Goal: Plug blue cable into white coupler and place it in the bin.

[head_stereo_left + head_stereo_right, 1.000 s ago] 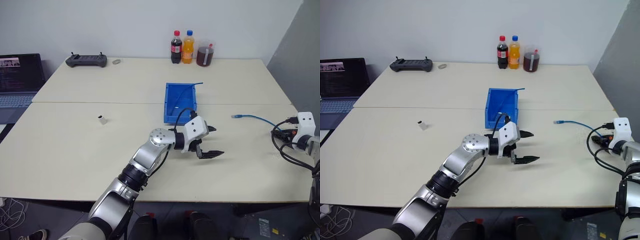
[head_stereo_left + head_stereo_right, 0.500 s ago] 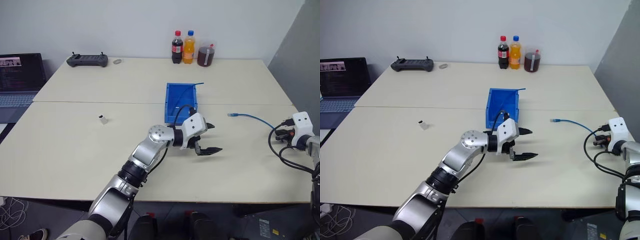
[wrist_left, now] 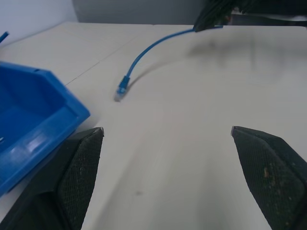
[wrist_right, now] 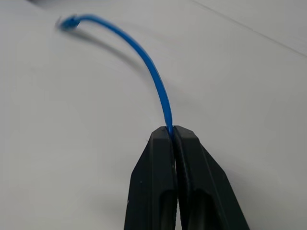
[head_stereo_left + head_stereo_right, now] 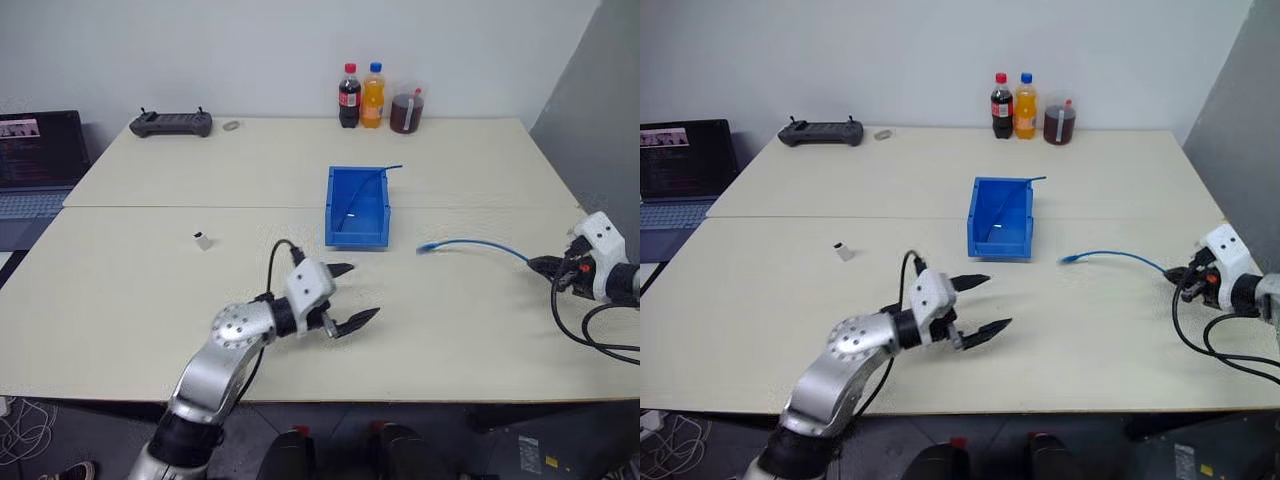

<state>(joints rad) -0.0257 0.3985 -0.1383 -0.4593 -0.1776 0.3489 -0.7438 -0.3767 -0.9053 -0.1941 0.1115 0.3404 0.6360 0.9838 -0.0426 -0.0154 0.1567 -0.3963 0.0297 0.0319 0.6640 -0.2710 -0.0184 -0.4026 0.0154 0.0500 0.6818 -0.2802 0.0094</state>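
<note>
On cream table (image 5: 150, 290), am working both arms. Right gripper (image 5: 548, 265) pinching end of cable (image 5: 475, 243), fingers (image 4: 158, 172) clamped tight on it; cable arcing out over table, free plug (image 3: 122, 88) lying right of bin (image 5: 357, 205), apart from it. Left gripper (image 5: 345, 297) hovering near front edge, jaws spread wide, holding nothing. Coupler (image 5: 202, 240) standing alone far left of bin, untouched. Second blue strand resting inside bin, poking over back rim.
</note>
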